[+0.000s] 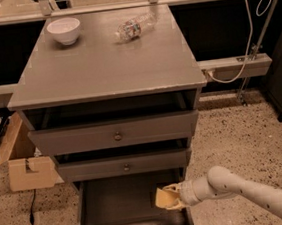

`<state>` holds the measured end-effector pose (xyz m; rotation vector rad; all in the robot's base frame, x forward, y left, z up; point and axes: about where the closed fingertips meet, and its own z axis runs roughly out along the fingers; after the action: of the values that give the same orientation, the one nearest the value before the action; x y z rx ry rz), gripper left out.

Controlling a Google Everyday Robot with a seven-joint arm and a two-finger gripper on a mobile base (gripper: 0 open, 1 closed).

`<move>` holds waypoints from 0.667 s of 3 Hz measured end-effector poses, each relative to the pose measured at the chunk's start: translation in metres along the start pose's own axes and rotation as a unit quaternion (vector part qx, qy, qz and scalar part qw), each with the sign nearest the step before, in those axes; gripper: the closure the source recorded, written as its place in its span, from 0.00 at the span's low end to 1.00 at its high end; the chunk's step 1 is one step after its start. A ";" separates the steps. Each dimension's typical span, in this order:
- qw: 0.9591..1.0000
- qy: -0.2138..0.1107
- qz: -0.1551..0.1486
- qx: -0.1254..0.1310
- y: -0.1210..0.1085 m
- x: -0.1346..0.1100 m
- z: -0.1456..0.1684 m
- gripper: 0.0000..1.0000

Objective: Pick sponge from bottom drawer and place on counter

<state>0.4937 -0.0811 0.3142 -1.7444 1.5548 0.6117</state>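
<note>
The yellow sponge [163, 198] is held in my gripper [171, 197], which reaches in from the right over the open bottom drawer [116, 207]. The sponge is lifted a little above the dark drawer floor, near the drawer's right side. My white arm [240, 192] stretches from the lower right corner to the drawer. The grey counter [105, 63] is the cabinet's top, well above the gripper.
A white bowl [64, 30] stands at the counter's back left and a plastic bottle [133, 27] lies at its back middle. Two knobbed drawers [117, 135] stick out slightly above the bottom one. A tan cardboard box [23, 162] sits on the floor at left.
</note>
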 end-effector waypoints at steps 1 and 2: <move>1.000 0.000 0.000 0.000 0.000 0.000 0.000 1.00; 1.000 -0.003 -0.004 0.002 -0.001 -0.004 -0.003 1.00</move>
<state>0.4934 -0.0813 0.3194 -1.7441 1.5434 0.6089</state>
